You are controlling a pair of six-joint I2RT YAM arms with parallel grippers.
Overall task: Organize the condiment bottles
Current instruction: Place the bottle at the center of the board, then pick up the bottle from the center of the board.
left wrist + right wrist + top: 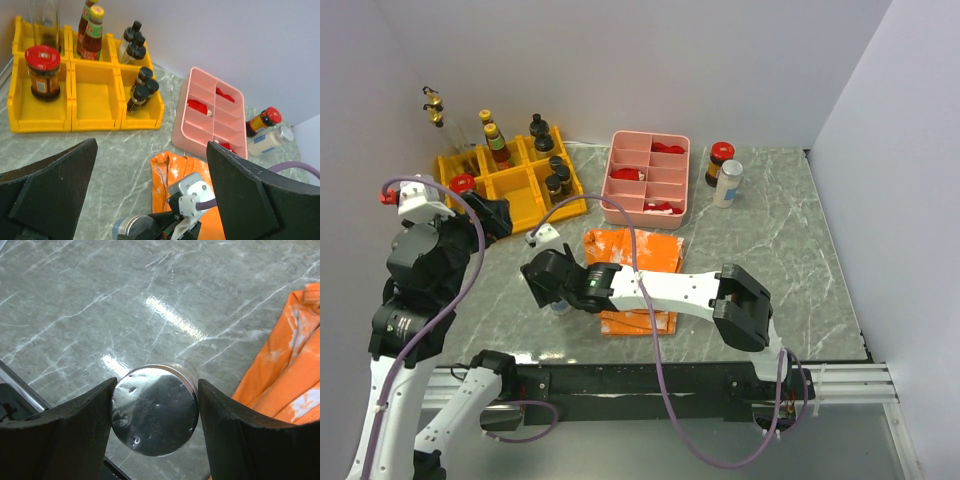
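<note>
The right gripper (156, 392) is opening around a silver-capped jar (152, 415). The jar is upright, near the worktop's near edge, just left of the orange cloth (635, 250). The yellow rack (512, 185) lies toward the far left corner, nearer to the left gripper (498, 215), whose jaws stand wide apart. I count one jar between the right jaws, five black-capped bottles (141, 89) in the rack, and one dark jar (720, 162) and one pale bottle (728, 183) beside the pink tray (616, 175).

We found the bin rack (520, 178) at the table's (790, 260) 10 o'clock, bottles (498, 145) standing in it, the divided tray (649, 135) at 12, a jar (720, 162) and shaker (728, 184) at its 3, the folded cloth (640, 250) before it, and a lidded jar (155, 410) at the cloth's 9.
</note>
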